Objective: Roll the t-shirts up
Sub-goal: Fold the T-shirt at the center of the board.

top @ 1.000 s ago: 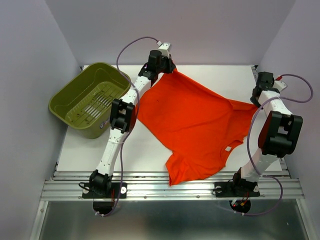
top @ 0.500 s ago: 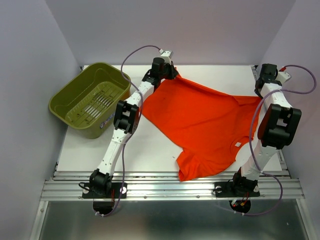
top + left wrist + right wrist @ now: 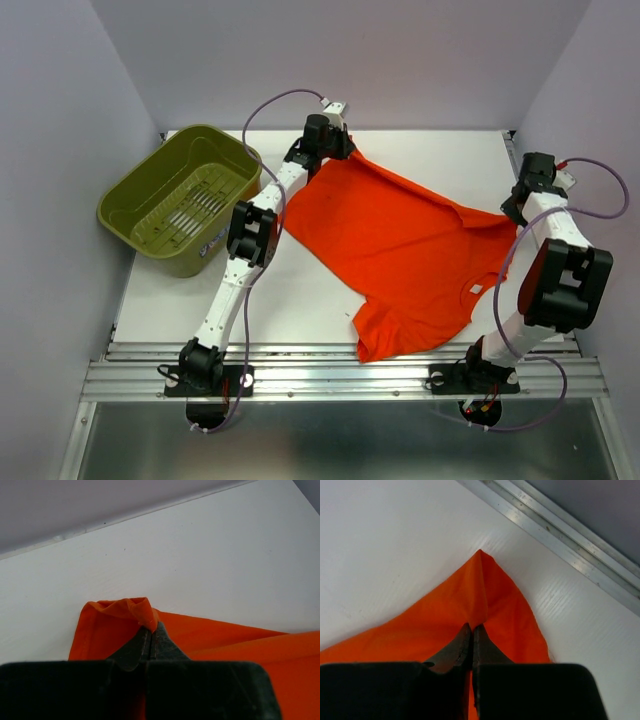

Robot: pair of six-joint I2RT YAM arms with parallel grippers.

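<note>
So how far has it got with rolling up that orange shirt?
Barely begun. Done: the t-shirt lies spread on the table. In hand: the left gripper and right gripper each pinch a corner of it. Left: smoothing it and all the rolling; no roll shows.

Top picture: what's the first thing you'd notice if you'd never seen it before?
The bright orange-red t-shirt grabs the eye first, spread across the middle of the white table. The left gripper pinches its far corner and the right gripper pinches its right corner, so the cloth is stretched between them. An olive-green basket sits at the table's left edge.
</note>
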